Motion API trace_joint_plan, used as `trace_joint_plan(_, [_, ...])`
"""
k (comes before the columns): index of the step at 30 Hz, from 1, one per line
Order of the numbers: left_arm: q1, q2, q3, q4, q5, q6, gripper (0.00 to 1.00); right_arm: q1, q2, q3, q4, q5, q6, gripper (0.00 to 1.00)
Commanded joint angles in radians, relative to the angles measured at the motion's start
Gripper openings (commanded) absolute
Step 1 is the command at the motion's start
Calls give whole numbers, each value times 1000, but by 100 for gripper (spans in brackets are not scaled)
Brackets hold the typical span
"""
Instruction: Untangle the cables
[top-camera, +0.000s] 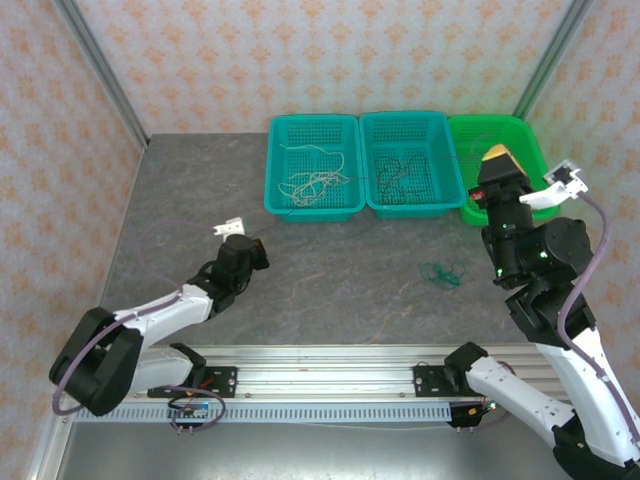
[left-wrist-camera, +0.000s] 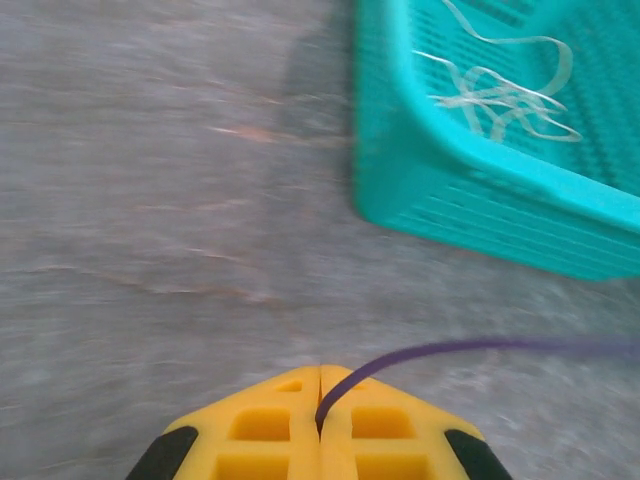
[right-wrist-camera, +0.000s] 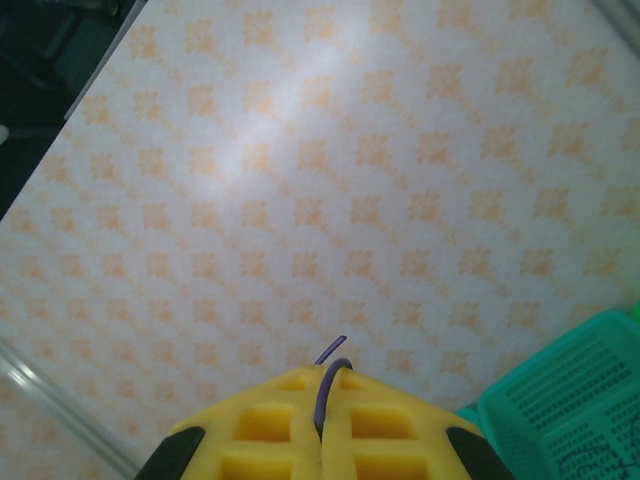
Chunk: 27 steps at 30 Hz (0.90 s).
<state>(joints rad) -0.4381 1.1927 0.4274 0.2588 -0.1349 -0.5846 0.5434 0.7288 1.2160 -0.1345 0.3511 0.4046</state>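
With its yellow fingers (left-wrist-camera: 265, 425) pressed together, my left end effector (left-wrist-camera: 320, 375) is clamped on a thin purple cable (left-wrist-camera: 470, 346), which leaves the fingertips and runs off to the right, low over the grey desk (left-wrist-camera: 150, 200); just ahead stands the corner of a teal basket (left-wrist-camera: 480, 200) holding whitish cables (left-wrist-camera: 500, 95) in loose loops; my right end effector (right-wrist-camera: 321, 380), which the top view shows over the green basket (top-camera: 528, 150) at the far right, faces the patterned wall (right-wrist-camera: 300, 200) and is likewise closed on a purple cable end (right-wrist-camera: 328, 385), a short tip curling out above the fingers; whether both grip one and the same strand I cannot tell; seen from above, three baskets sit side by side along the desk's far edge; the left teal one carries the whitish cables, the middle teal basket (top-camera: 415, 207) a tangle of dark cables (top-camera: 398, 172); a small teal-green cable (top-camera: 441, 273) lies coiled on the bare desk, apart from the baskets and near my right arm (top-camera: 545, 300).
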Motion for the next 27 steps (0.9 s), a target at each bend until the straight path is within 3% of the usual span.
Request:
trace_joint_plan(1, [63, -51, -23, -111, -35, -25, 0, -16, 50, 55, 21, 80, -88, 0])
trace_joint_plan(3, [72, -77, -17, -107, 21, -21, 0, -32, 100, 91, 15, 52, -88, 0])
trace_joint_plan(8, [51, -146, 100, 78, 333, -12, 0, -152, 230, 154, -3, -70, 29, 0])
trace_joint_plan(12, [-72, -64, 410, -14, 353, 134, 0, -216, 315, 184, 5, -131, 98, 0])
trace_joint_plan(16, [-177, 192, 770, -42, 406, 154, 0, -220, 414, 235, -20, -157, 75, 0])
trace_joint_plan(19, [-224, 410, 1013, -51, 382, 154, 0, -224, 478, 243, -38, -134, 52, 0])
trace_joint_plan(27, [-240, 909, 1417, 29, 367, 108, 0, -326, 643, 167, 24, -267, 61, 0])
